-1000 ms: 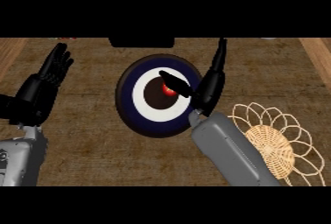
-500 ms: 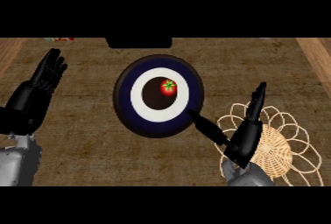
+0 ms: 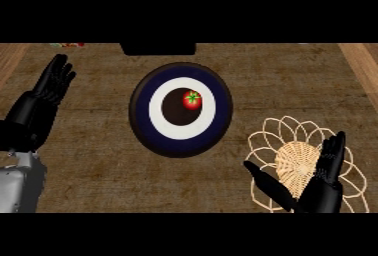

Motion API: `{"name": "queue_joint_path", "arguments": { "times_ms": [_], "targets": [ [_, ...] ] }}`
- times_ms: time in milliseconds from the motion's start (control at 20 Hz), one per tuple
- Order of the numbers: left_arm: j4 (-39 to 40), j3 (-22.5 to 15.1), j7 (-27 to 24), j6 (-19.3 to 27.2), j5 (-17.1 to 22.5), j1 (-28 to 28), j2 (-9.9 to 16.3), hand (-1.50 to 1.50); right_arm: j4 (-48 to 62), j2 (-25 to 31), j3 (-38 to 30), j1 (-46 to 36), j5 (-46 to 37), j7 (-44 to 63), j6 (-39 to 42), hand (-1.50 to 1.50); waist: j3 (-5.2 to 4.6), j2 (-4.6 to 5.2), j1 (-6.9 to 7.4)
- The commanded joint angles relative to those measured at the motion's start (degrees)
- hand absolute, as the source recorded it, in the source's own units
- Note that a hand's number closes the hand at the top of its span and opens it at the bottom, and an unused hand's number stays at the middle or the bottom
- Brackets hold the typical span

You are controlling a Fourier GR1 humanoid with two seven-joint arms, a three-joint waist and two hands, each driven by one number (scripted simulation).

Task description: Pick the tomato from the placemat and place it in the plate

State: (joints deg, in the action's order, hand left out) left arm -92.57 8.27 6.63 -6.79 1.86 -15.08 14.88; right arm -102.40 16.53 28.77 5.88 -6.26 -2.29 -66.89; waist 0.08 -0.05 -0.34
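A small red tomato (image 3: 192, 99) with a green stem lies inside the plate (image 3: 181, 109), in its dark centre toward the upper right. The plate has a dark blue rim and a white ring. My right hand (image 3: 325, 180) is open, fingers straight and pointing up, at the lower right over the woven placemat (image 3: 299, 160), well apart from the plate. My left hand (image 3: 44, 97) rests open at the left edge, fingers up. Neither hand holds anything.
The cream placemat with a looped lace border lies right of the plate. A dark object (image 3: 159, 48) sits at the counter's far edge behind the plate. Lighter wood strips run along the far left and right.
The right hand has pulled back from the plate, down and right to the placemat. The tomato stays in the plate. The left hand has hardly moved.
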Motion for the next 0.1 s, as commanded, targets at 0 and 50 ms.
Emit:
{"name": "queue_joint_path", "arguments": {
  "times_ms": [0, 50],
  "targets": [
    [-0.5, -0.3, 3.3, 0.0, 0.2, -1.6, -0.1, 0.0, -3.4, 2.4, -3.8, 7.4, 5.1, -9.1, 3.9, -1.5, 0.0, -0.04, -0.19],
    [-0.3, 0.3, -1.1, -1.3, -0.1, 2.0, -0.1, 0.0, -0.7, -0.2, -2.5, 6.1, 1.2, -6.9, 2.4, -1.5, -0.07, 0.0, 0.13]
  ]
}}
